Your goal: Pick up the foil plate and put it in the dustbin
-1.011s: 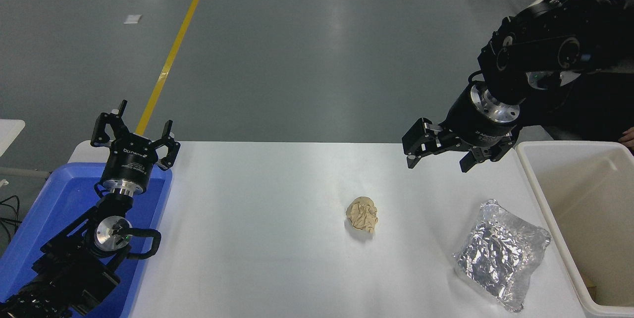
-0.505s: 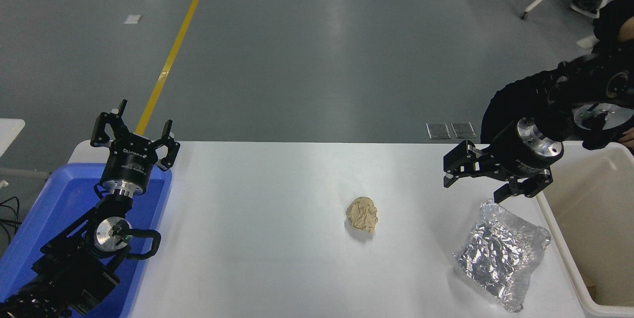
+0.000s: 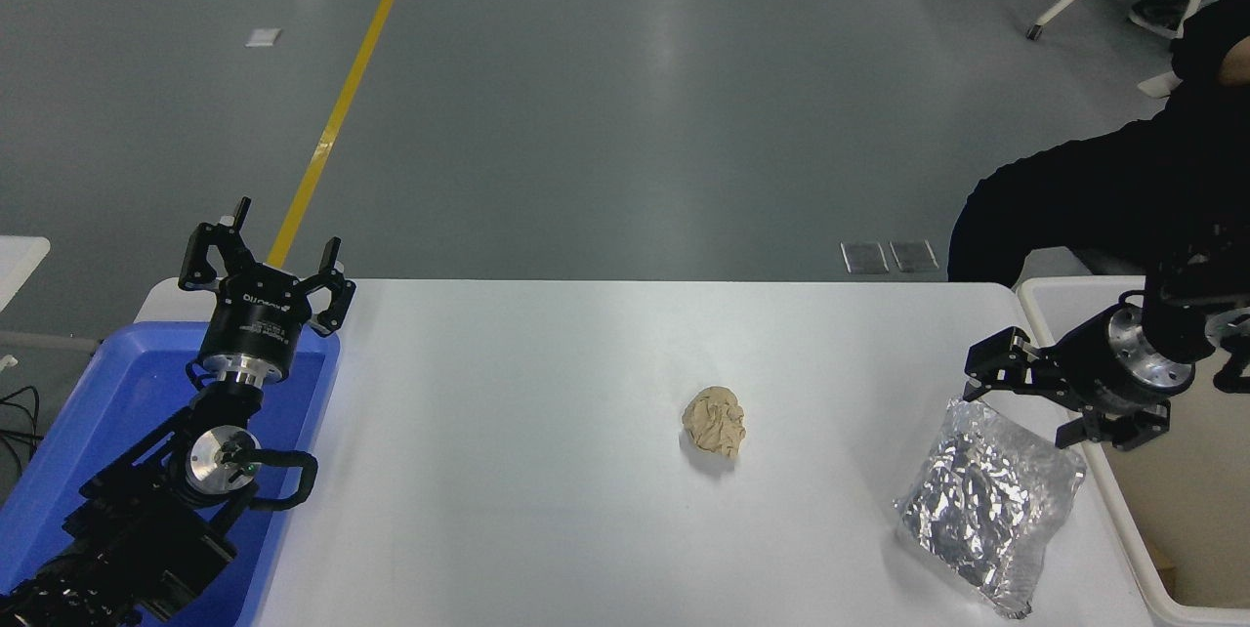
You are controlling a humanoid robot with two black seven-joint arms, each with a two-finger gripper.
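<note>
The foil plate (image 3: 986, 502), a crinkled silver tray, lies on the white table (image 3: 547, 490) near its right front. The dustbin (image 3: 1167, 500), cream-white with a beige inside, stands right of it at the table's right edge. My right gripper (image 3: 1020, 410) is open and empty. It hovers just above the plate's far edge, in front of the bin's left rim. My left gripper (image 3: 262, 266) is open and parked at the lower left over the blue bin.
A small crumpled tan paper ball (image 3: 715, 422) lies mid-table, left of the plate. A blue plastic bin (image 3: 107, 412) stands at the left edge under the left arm. A person in black (image 3: 1113, 197) sits at the far right.
My right gripper has moved right and down, from above the table's far edge to just over the foil plate's far edge. The left arm has not moved.
</note>
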